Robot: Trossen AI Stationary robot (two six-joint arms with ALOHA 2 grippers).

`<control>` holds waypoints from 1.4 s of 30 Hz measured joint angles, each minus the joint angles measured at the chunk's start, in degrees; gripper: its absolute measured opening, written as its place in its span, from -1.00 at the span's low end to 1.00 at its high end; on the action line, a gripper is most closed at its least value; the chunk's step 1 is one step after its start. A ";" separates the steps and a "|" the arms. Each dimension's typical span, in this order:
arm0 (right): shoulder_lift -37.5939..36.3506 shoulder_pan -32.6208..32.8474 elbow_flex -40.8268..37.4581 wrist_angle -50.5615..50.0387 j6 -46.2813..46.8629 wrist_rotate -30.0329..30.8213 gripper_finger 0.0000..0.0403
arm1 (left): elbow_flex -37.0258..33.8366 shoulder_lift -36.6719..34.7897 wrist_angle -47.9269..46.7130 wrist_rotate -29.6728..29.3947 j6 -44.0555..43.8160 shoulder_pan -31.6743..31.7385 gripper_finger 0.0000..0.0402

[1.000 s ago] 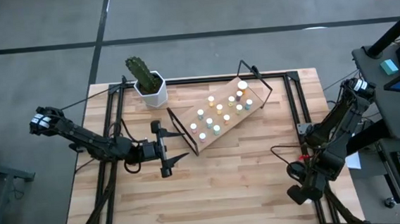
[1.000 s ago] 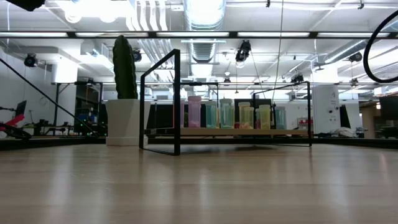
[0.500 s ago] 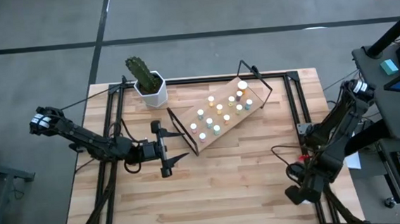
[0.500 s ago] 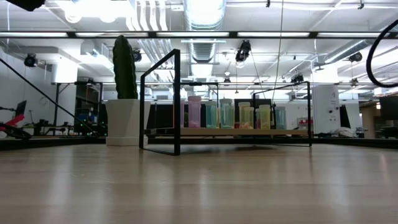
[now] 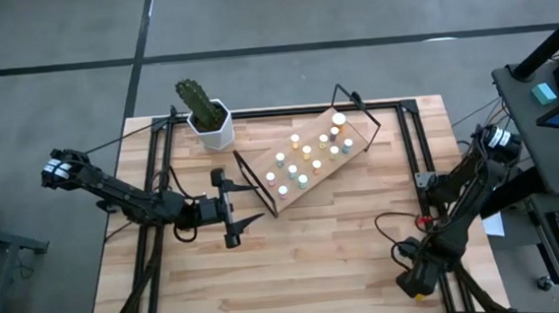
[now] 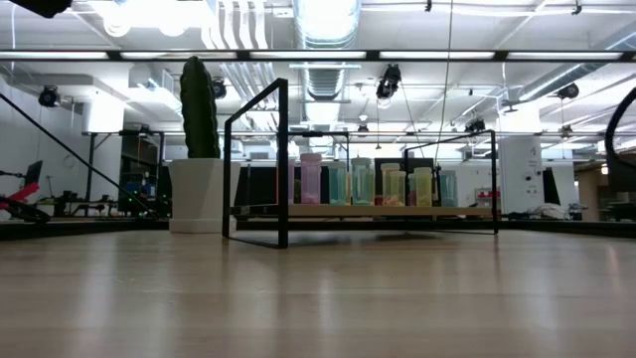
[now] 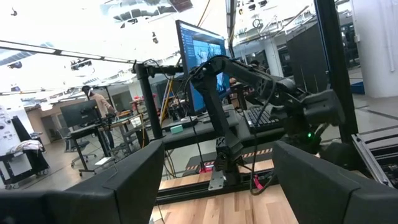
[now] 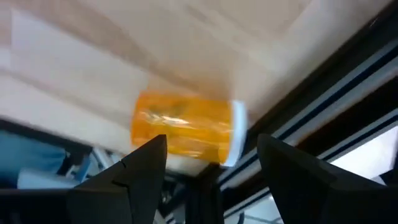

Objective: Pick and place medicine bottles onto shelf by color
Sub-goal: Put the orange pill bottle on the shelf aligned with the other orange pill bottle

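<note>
Two dark jointed arms, matte black links, black cables trailing. Left arm [image 5: 114,193]: white bands at elbow. Right arm [image 5: 460,198]: red spot near base.

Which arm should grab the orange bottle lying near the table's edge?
Right. The right gripper hangs open directly over the orange bottle, which lies on its side. The left gripper sits open beside the shelf, far off.

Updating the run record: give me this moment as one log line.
left end effector: open, idle beside shelf | right end effector: open over orange bottle lying at table edge | bottle: not gripped
</note>
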 joint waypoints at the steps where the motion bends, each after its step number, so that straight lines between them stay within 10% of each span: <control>1: 0.27 0.04 0.25 0.26 -0.25 -0.27 0.19 | 0.00 0.00 0.00 0.00 0.00 0.00 0.40; 13: -1.13 -0.22 2.24 -6.28 -12.35 2.56 0.11 | 0.00 0.00 0.02 -0.13 -0.01 0.00 0.40; 23: 0.98 3.11 5.27 -3.38 -45.13 9.28 0.11 | 0.00 0.00 -0.20 -0.13 -0.04 0.00 0.40; 42: 16.79 3.66 9.39 -4.31 -56.70 8.08 -0.12 | 0.00 0.02 -0.39 -0.13 -0.02 0.00 0.40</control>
